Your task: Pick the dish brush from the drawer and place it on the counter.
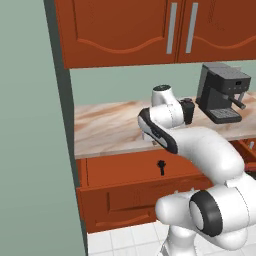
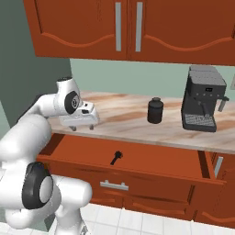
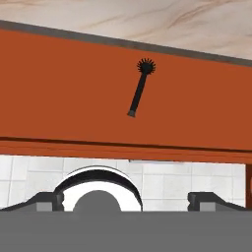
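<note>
A white robot arm (image 1: 200,150) rises from the lower right and bends over a marble-patterned bench (image 1: 110,127), where a black coffee machine (image 1: 222,92) stands at the far right with a dark jar (image 1: 188,110) just beside it. Below, a reddish-brown drawer (image 1: 125,170) stands pulled open with a small black dish brush (image 1: 161,166) lying inside. Wooden wall cabinets (image 1: 150,30) hang above.

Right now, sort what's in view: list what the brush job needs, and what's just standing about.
Needed for the job:
- dish brush, lying in the open drawer
- drawer
- counter
- gripper, jaws open, holding nothing

Just standing about:
- dark jar on the counter
- coffee machine on the counter
- upper cabinets
</note>
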Controlling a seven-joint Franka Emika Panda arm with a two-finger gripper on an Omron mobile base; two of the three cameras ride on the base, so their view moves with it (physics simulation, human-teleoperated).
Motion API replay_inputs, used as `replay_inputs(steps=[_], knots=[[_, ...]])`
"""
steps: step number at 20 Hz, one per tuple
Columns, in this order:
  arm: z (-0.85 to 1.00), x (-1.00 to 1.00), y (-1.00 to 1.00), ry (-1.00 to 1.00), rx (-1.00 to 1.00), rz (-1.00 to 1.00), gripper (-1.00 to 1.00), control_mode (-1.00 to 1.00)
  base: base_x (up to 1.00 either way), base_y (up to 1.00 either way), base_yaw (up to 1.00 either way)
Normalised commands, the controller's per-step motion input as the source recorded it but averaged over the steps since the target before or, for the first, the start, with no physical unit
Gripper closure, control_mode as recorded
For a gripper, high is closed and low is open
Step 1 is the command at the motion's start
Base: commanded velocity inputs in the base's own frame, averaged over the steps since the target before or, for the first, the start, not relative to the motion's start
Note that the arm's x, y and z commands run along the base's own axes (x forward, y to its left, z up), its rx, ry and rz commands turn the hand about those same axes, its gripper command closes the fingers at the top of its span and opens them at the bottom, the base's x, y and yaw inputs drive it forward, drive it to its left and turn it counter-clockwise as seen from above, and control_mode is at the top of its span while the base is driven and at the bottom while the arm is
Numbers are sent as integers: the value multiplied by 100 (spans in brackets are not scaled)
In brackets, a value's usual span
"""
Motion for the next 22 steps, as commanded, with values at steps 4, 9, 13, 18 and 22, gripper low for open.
replay_inputs(steps=[4,9,13,18,22], knots=[[-50,27,0,20,0,0,-100,-100,0,0,0],[-57,17,0,21,0,0,-100,-100,0,0,0],[-70,0,0,15,0,0,-100,-100,0,0,0],[-65,18,0,13,0,0,-100,-100,0,0,0],[-61,47,0,7,0,0,-100,-100,0,0,0]])
